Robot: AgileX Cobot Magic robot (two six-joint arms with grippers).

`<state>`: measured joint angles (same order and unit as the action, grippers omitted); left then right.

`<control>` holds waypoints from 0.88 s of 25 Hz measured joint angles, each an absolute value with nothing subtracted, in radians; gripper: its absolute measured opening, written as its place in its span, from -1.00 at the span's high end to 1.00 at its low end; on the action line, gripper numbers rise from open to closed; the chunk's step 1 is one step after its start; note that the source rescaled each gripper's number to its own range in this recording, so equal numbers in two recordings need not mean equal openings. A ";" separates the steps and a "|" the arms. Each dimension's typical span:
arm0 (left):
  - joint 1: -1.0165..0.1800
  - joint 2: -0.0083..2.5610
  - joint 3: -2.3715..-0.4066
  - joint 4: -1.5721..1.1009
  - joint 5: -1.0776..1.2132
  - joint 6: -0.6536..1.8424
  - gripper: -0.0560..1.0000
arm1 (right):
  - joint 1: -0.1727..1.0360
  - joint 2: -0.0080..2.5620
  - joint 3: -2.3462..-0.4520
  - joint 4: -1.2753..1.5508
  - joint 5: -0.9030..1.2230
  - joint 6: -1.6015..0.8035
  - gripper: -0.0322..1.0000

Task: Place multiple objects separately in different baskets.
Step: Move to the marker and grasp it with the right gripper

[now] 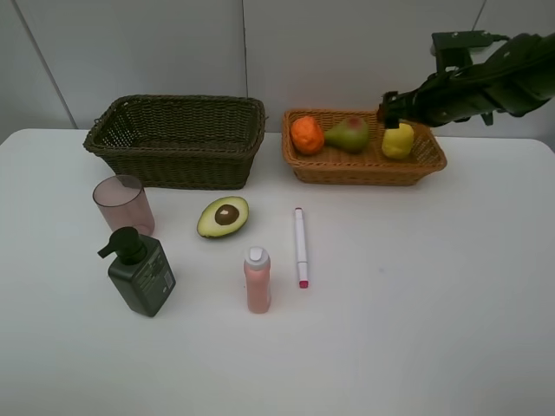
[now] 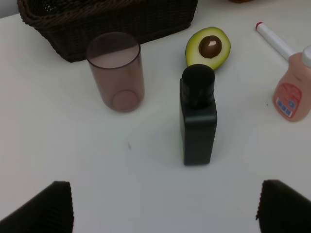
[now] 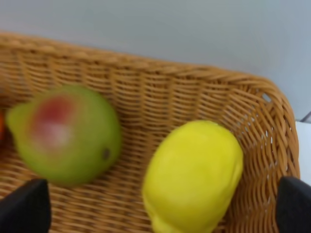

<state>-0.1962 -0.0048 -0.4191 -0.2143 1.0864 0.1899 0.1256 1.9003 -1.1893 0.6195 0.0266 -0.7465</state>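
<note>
Tan basket (image 1: 364, 169) holds orange (image 1: 307, 134), pear (image 1: 349, 133) and lemon (image 1: 398, 140). Right end effector (image 3: 159, 206) hovers just above the lemon, spread wide, empty. Left end effector (image 2: 164, 208) likewise spread wide and empty, pump bottle (image 2: 198, 116) ahead.

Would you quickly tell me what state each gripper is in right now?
Left gripper: open, empty.
Right gripper: open, over the yellow lemon in the orange-tan basket, not gripping it.

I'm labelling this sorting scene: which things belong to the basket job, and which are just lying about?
Job: round orange, red-green pear, yellow lemon, avocado half, translucent pink cup, dark green pump bottle, small pink bottle, white marker, dark wicker basket, orange-tan wicker basket.
Lying about: nothing; only the white table.
</note>
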 joint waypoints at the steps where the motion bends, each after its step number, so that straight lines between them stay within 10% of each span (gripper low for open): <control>1: -0.196 -0.005 -0.419 -0.214 1.086 0.190 -1.00 | 0.126 1.882 -1.189 0.621 0.047 -0.746 -0.94; 22: -0.196 -0.005 -0.419 -0.214 1.086 0.190 -1.00 | 0.226 1.486 -1.189 0.381 0.532 -0.367 -0.94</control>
<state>-0.1962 -0.0048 -0.4191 -0.2143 1.0864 0.1899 0.2260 1.4859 -1.1893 0.3805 0.5318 -0.3668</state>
